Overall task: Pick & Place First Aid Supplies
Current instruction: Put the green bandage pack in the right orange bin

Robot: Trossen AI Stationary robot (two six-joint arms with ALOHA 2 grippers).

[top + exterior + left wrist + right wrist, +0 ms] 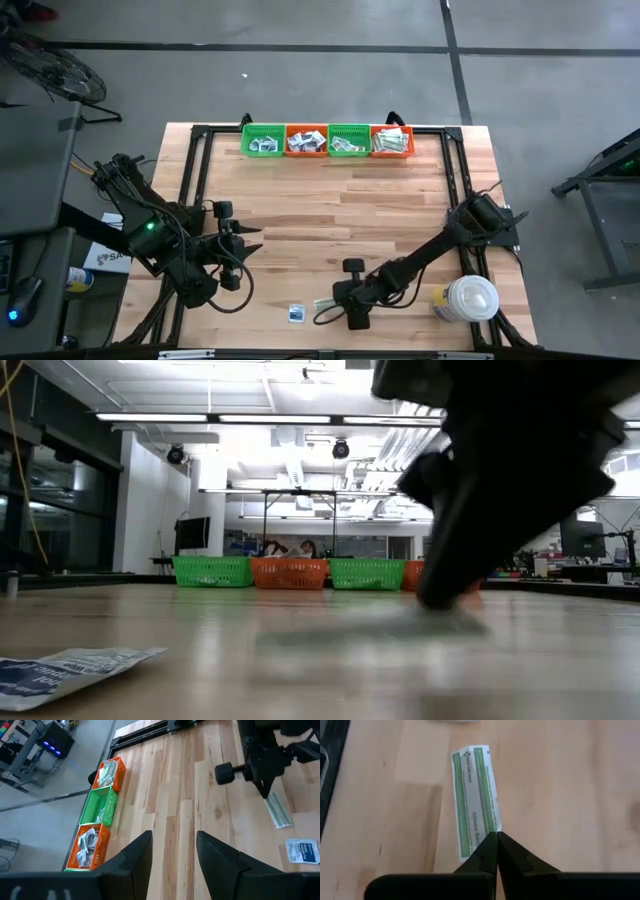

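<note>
A narrow pale-green strip packet [475,795] lies in front of my right gripper [496,839], which is shut on one end of it near the table's front edge [340,298]. A white square packet with dark print [296,313] lies flat on the table just to the left; it also shows in the low view [70,668]. My left gripper [172,852] is open and holds nothing. It hangs above the left part of the table [252,240]. My right gripper pinches the strip packet's near end [487,829] between its two fingertips, by the corner at one long edge. The fingers slant down from above and lie roughly along the strip. The strip reaches away from the fingertips [278,811]; whether its free end rests on the table, I cannot tell.
Green and orange baskets [327,141] holding small packets stand in a row at the table's far edge. A big white round lidded container [470,298] stands at the front right, beside my right arm. Bare wood lies between the arms and the baskets.
</note>
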